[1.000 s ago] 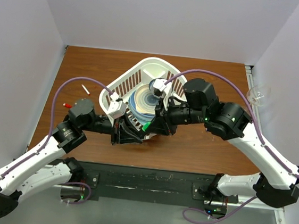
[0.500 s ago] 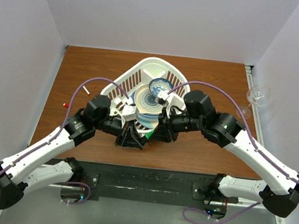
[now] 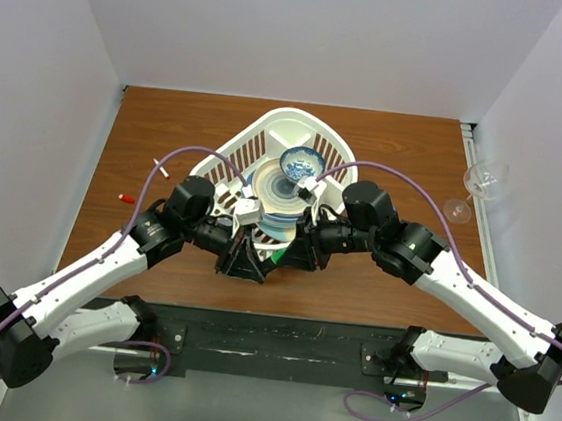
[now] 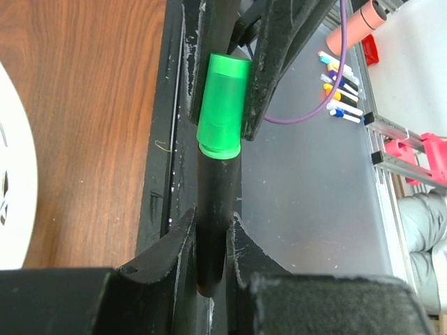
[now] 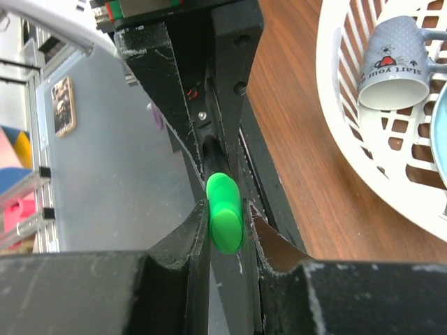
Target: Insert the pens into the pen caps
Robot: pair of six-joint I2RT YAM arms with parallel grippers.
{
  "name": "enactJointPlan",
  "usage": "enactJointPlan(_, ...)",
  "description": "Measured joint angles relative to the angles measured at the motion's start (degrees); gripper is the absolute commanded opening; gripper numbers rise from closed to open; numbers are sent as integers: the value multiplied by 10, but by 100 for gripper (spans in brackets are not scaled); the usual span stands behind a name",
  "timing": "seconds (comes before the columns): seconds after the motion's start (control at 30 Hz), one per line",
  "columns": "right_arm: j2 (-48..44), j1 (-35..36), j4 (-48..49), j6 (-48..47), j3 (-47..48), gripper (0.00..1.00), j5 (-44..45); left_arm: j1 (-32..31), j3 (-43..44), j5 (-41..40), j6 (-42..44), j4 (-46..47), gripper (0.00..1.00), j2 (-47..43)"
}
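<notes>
The left pincer (image 4: 211, 225) is clenched on the lower barrel of the black marker (image 4: 214, 199). The right pincer (image 5: 225, 218) faces it, clamped on the green cap (image 4: 223, 105). In the left wrist view the cap sits over the marker's tip, but I cannot tell whether it is fully seated. The pair hangs in front of the white basket (image 3: 269, 134), over the wooden desk (image 3: 397, 162). The main risk, as I judge it, is the push. If the two axes are slightly off, the cap may cock and jam, or the smooth barrel may slide back through the left fingers instead of seating. Letting go too soon here could drop the marker onto the desk. A thin white pen (image 3: 161, 168) and a red cap (image 3: 124, 197) lie well apart at the left, not yet joined.
</notes>
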Motion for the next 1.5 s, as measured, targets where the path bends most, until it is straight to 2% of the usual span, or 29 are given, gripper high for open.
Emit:
enactJointPlan(0.13,4,3,17,10,-2,0,6,15,0,15,-12,1,0,4)
enactJointPlan(0.4,6,8,73,12,-2,0,3,64,0,96,-36,36,0,5)
enactJointPlan(0.67,42,38,72,-8,40,0,3,66,-5,154,-35,64,0,3)
enactJointPlan(0.97,57,60,95,-2,37,0,23,66,-5,115,15,-2,0,-29)
enactJointPlan(1.1,53,73,90,10,47,0,69,66,-5,94,15,0,0,-38)
enactJointPlan(1.23,48,84,80,30,67,0,124,66,-7,84,-14,47,0,-46)
enactJointPlan(1.27,48,88,77,35,76,1,140,66,-8,80,-25,65,0,-50)
enactJointPlan(1.37,40,99,80,46,86,16,174,67,-8,75,-46,97,0,-61)
enactJointPlan(1.47,33,110,89,50,88,24,193,67,-8,73,-61,119,0,-72)
enactJointPlan(1.5,32,113,89,49,92,30,198,67,-8,73,-67,126,0,-75)
